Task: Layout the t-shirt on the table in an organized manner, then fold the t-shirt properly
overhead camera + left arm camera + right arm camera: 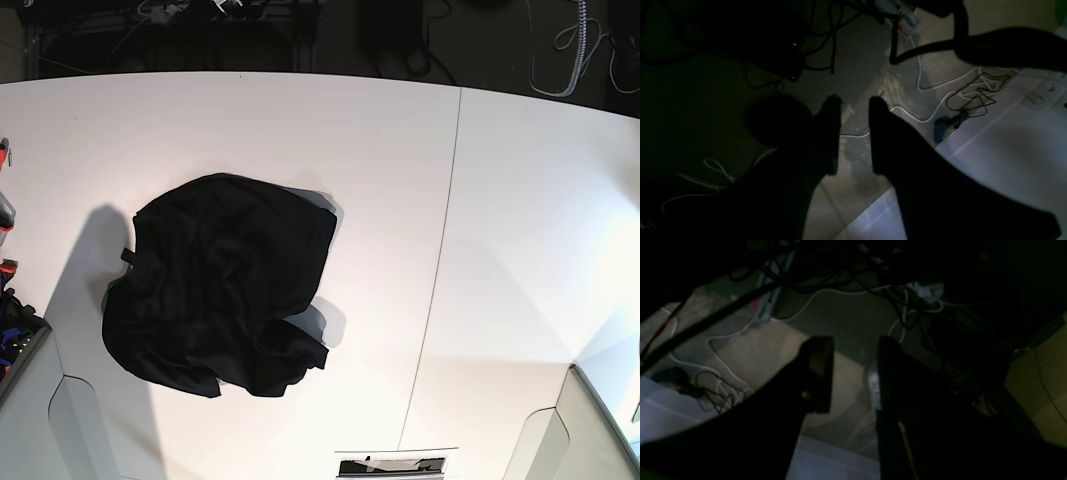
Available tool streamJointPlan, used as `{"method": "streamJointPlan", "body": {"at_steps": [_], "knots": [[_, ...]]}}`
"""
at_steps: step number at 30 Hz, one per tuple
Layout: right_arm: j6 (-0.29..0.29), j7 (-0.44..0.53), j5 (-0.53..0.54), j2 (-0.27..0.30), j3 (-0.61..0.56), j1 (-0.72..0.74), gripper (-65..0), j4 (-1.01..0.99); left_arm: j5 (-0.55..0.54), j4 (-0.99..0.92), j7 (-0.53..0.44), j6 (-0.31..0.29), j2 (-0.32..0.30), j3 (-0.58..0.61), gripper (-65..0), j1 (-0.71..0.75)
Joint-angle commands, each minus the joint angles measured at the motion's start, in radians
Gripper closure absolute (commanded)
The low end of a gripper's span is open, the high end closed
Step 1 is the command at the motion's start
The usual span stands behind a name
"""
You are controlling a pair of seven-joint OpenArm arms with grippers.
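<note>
The t-shirt lay crumpled in a dark heap on the left half of the white surface in the base view, left of the thin seam line, with a small tag poking out at its left edge. No print showed; the cloth was bunched with loose folds at its lower right corner. We judged it soft, light and limp, likely to sag and drag when lifted, so the best holds seemed to be the outer edges of the heap, one per arm, to shake it open flat.

Neither arm appeared in the base view. The left gripper hung past the surface edge over the carpeted floor, its jaws parted with a clear gap and nothing between them. The right gripper likewise hung over the floor and cables, jaws apart and empty.
</note>
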Motion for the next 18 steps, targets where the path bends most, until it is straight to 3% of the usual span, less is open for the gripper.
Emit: {"method": "streamJointPlan", "body": {"at_steps": [1,7,18], "knots": [[-0.005,0.003,-0.003,0.006,0.002,-0.010,-23.2,0.008,0.002,0.001,-0.010,-0.007,0.002,-0.001,-18.1,0.004],[-0.050,0.003,-0.003,0.011,0.002,-0.056,-23.2,0.069,0.002,0.005,-0.040,-0.008,0.003,-0.001,-18.1,0.009],[-0.050,-0.001,-0.003,0.042,0.002,-0.142,-23.2,0.181,0.002,0.140,-0.040,-0.008,-0.032,-0.001,-18.1,0.083]]}}
